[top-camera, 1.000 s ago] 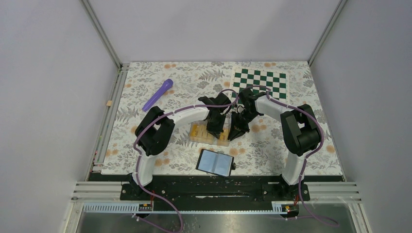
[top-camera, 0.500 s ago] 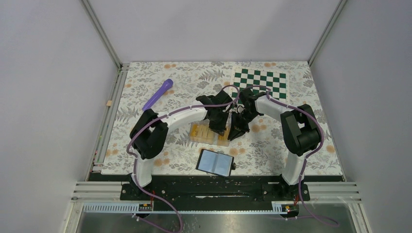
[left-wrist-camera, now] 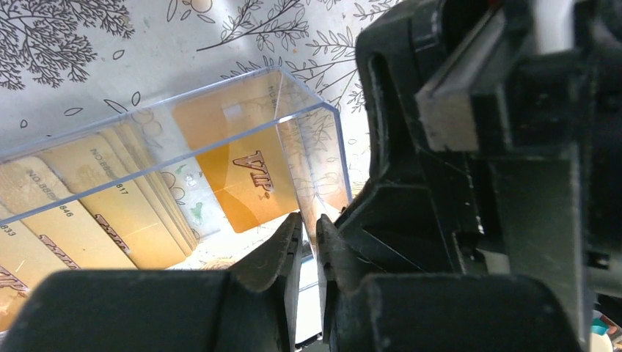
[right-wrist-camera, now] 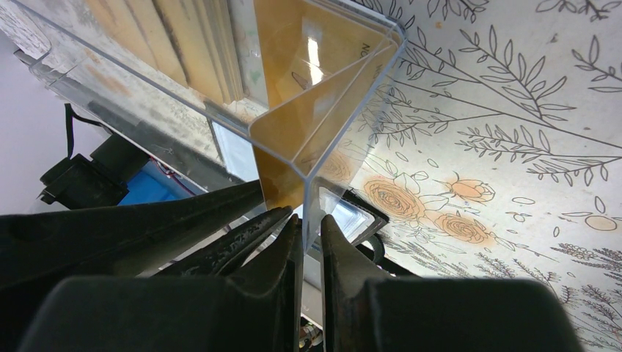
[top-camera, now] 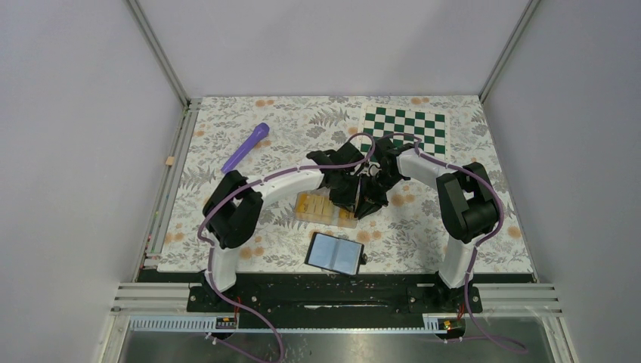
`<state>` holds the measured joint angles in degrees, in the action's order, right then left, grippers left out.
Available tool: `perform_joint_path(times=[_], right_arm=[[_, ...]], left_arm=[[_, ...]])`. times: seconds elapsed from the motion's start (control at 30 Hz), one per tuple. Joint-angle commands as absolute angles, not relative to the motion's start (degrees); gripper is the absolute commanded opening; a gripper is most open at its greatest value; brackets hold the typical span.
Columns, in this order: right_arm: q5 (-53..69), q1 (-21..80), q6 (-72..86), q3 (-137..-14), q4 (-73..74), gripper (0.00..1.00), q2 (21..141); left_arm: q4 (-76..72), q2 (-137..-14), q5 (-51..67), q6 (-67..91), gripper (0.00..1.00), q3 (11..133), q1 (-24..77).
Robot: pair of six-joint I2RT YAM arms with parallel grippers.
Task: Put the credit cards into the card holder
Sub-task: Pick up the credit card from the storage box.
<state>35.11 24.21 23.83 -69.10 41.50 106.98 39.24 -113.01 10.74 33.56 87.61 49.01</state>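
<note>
Credit cards (left-wrist-camera: 117,213) sit stacked in the clear box (left-wrist-camera: 312,147) mid-table; none shows in the card holder (top-camera: 335,252), lying open nearer; every card left to move; right gripper (right-wrist-camera: 309,236) pinches the box's end wall; left gripper (left-wrist-camera: 309,238) nearly closed alongside, grip unclear.

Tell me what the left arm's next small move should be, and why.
Probably shift the left gripper inward over the lone orange VIP card at the clear plastic box's end. Its fingers straddle the end wall with no card held, while the right gripper pinches that wall.
</note>
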Motion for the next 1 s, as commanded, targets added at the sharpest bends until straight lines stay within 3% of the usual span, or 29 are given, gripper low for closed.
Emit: perform_joint_path(times=[0.0,0.2,0.3,0.47,0.7,0.97], right_arm=[[35.53,24.70,23.28,-68.13,40.32,0.00,106.05],[35.43,24.70,23.18,-67.94,40.25,0.00,105.81],[35.25,24.70,23.19,-67.93,40.30,0.00,104.84],[34.38,24.70,23.67,-68.24,40.25,0.03,100.27],[32.90,24.70,24.62,-69.04,40.29,0.32,88.60],[36.69,23.58,27.03,-65.11,39.39,0.55,74.91]], left_arm=[[38.93,-114.22,10.01,34.31,0.13,87.73,49.13],[39.96,-115.26,9.57,34.62,0.11,87.58,49.04],[39.97,-115.50,9.75,34.83,0.00,87.59,49.04],[39.11,-111.11,7.81,34.50,0.00,87.54,49.03],[34.27,-97.45,4.76,36.27,0.00,83.63,48.65],[23.10,-80.27,11.92,44.24,0.00,66.54,45.55]])
